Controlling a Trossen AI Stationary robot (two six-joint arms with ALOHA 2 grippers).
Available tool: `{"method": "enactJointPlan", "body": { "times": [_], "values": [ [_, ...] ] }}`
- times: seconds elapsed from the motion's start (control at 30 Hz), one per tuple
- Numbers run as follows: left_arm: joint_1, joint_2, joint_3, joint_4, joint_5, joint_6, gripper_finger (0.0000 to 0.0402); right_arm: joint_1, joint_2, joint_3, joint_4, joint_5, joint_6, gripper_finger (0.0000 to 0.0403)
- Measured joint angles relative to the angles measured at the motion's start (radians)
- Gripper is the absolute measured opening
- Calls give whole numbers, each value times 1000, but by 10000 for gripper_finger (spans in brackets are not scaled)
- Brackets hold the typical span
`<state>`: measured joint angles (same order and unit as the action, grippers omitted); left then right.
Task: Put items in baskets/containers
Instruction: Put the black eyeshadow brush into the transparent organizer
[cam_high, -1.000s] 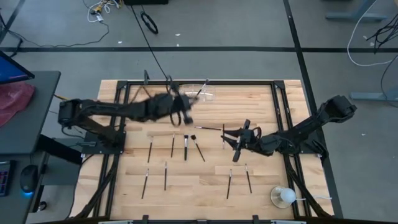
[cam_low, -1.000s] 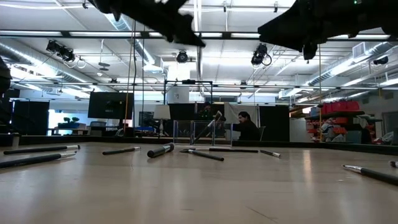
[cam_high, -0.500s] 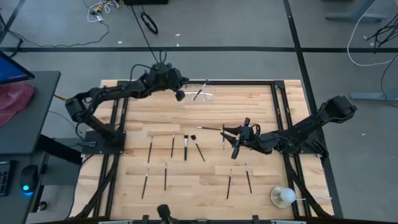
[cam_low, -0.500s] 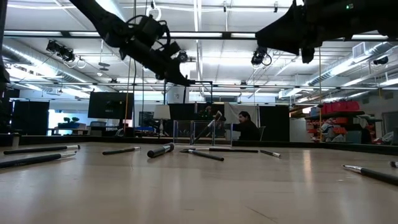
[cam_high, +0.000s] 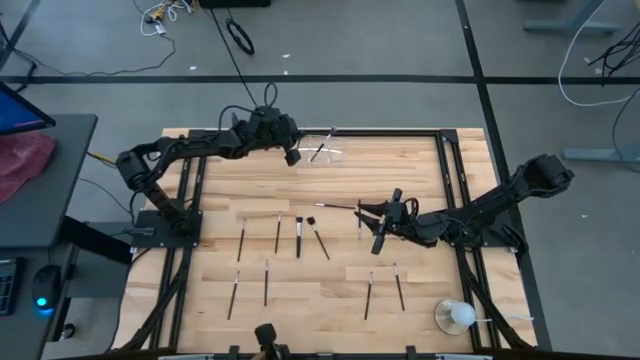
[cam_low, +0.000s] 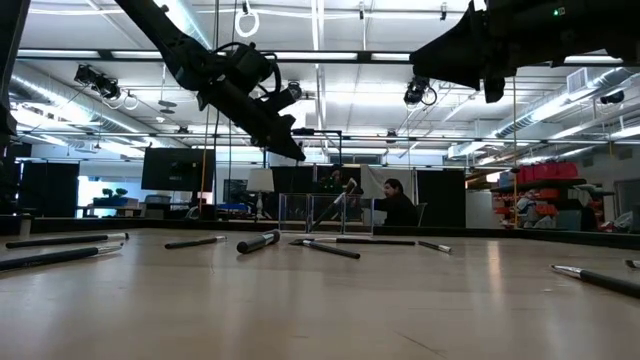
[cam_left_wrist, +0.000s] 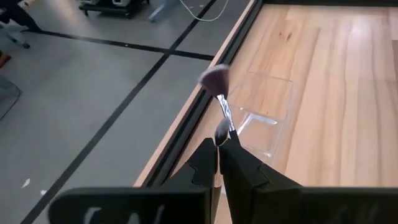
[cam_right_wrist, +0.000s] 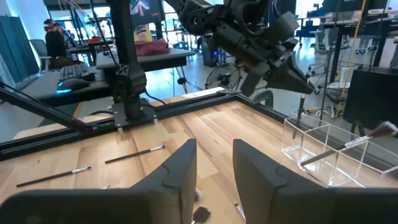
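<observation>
I held my left gripper (cam_high: 291, 155) high beside the clear holder (cam_high: 325, 150), pinching a brush (cam_left_wrist: 221, 109) upright so it could drop in. One brush (cam_high: 321, 148) already leaned inside. My right gripper (cam_high: 377, 228) waited mid-table, fingers apart, over loose brushes (cam_high: 298, 236).

brushes (cam_high: 298, 237): scattered flat mid-table | clear holder (cam_high: 327, 150): far edge, brush leaning inside

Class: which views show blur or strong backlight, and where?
Left wrist view: the held brush has a soft, blurred head above the left claw. Low view: bright ceiling lights leave both arms as dark silhouettes. Right wrist view: the near fingers are blurred.
</observation>
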<state>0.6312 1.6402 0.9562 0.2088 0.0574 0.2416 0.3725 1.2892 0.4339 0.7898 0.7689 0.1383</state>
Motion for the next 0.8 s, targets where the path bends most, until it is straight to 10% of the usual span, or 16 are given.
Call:
{"method": "enactJointPlan", "body": {
  "times": [0.8],
  "values": [
    [13,62,10,12,-30,-103,75,0,0,0,-2,0,0,104]
  ]
}}
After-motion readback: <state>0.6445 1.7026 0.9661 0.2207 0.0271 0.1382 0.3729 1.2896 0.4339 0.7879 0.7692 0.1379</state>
